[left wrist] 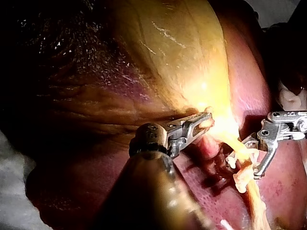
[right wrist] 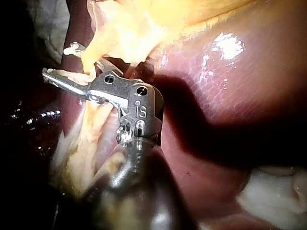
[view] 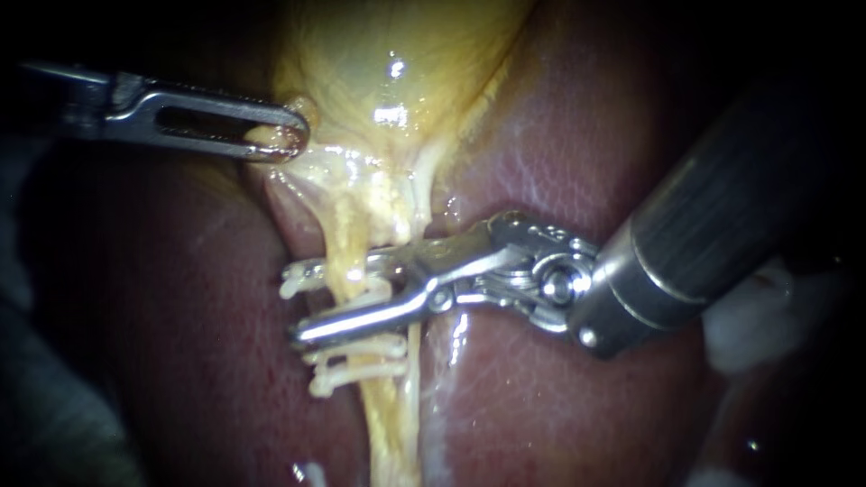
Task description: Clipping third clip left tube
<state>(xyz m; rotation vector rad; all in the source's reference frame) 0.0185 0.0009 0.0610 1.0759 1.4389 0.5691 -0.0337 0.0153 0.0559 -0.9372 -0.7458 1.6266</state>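
my left instrument (view: 287, 137) comes in high and nearly level from the left. Its slotted jaws are closed on the lower rim of the gallbladder (view: 397, 63), pinching a fold of yellow tissue at their tips. the left wrist view shows the same: the tissue sits in the jaws and runs off taut towards the tubes.

my right instrument (view: 295, 302) slants in from the upper right. its thick dark shaft bends at the wrist, so the jaws lie across the field and point left. the jaws stand apart with a clear gap and straddle the left tube (view: 347, 243), one jaw above the crossing and one below. a white clip (view: 290, 287) lies across the tube in that gap, just under the upper jaw. the lower jaw holds one leg of it.

the left tube is the thicker yellow strand running down from the gallbladder's neck. a thinner, paler strand (view: 422, 212) lies just beside it on the right. two more white clips (view: 361, 358) sit on the left tube just below the lower jaw, close together.

the dark red, wet liver (view: 577, 126) lies on both sides of the tubes. a white lump (view: 749, 325) rests under the right shaft; i cannot tell what it is. a dim grey surface (view: 45, 397) shows at the lower left, and everything beyond is dark.
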